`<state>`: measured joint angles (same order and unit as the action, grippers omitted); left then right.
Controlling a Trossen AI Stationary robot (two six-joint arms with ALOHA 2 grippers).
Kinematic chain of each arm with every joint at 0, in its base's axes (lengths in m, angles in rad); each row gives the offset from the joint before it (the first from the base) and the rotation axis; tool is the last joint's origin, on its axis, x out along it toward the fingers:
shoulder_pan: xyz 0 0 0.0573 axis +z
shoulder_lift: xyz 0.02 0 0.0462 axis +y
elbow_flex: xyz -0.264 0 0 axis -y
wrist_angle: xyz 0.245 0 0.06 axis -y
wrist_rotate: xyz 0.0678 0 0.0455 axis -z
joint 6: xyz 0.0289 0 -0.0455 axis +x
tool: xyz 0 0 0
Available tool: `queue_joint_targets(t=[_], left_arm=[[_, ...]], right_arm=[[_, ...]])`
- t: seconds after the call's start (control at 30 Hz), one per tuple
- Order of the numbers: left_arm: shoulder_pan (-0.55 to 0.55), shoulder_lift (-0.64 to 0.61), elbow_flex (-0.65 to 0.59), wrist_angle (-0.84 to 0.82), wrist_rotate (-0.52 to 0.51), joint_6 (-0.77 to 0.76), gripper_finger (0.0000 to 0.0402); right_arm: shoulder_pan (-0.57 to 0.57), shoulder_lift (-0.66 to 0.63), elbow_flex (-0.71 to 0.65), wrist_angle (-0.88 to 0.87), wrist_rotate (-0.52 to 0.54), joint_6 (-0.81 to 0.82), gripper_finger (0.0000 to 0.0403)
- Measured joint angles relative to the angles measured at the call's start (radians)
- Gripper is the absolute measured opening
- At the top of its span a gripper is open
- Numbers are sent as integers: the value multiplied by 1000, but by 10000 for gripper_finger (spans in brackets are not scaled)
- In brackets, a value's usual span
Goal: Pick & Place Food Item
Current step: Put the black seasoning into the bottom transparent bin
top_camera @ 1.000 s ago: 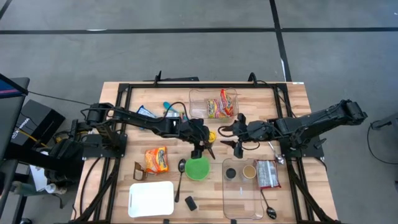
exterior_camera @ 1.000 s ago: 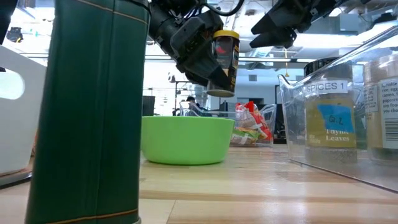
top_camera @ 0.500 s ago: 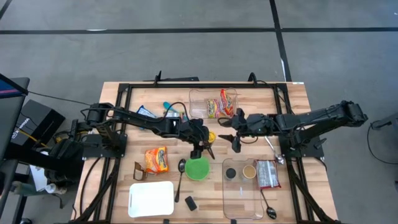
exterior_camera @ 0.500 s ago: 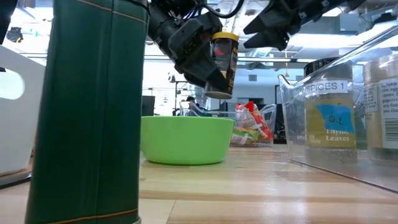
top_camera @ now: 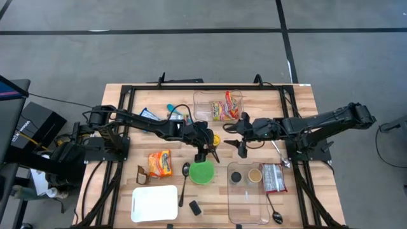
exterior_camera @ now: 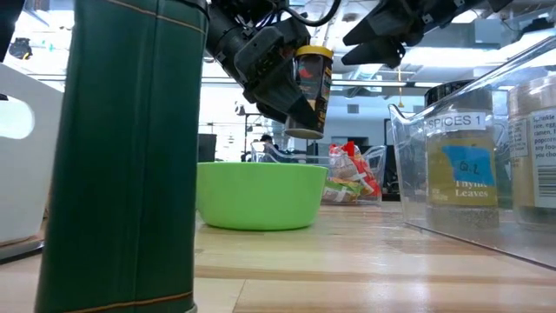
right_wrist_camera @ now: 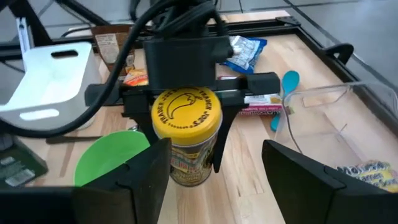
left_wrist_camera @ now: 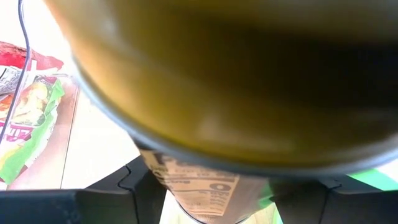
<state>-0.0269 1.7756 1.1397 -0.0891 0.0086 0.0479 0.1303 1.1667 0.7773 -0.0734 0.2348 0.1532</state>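
The yellow-lidded clear spice jar (exterior_camera: pixel 311 89) hangs in the air behind the lime-green plastic bowl (exterior_camera: pixel 261 194) at mid-table, long axis near vertical, lid up and tipped slightly. The left gripper (top_camera: pixel 208 145), its arm stretched across from nine o'clock, clamps the jar by its sides. The right gripper (top_camera: pixel 238 136), reaching in from three o'clock, hovers just beside it with jaws spread wide and empty (its wrist view alone shows the lid's printed face and the jar framed between its fingers (right_wrist_camera: pixel 149 175)).

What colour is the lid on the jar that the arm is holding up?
Yellow, with a dark printed emblem, on the small spice jar's lid in the left gripper; right wrist view shows it best.
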Motion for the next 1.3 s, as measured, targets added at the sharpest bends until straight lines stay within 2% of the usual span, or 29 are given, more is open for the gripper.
queue_joint_targets(t=[1.0, 1.13, 1.3], left_arm=[[0, 0, 0, 0, 0, 0, 228], [0, 0, 0, 0, 0, 0, 225], [0, 0, 0, -2, 0, 0, 229]], right_arm=[[0, 0, 0, 11, -2, 47, 247], [0, 0, 0, 11, -2, 42, 273], [10, 0, 0, 8, -2, -37, 319]])
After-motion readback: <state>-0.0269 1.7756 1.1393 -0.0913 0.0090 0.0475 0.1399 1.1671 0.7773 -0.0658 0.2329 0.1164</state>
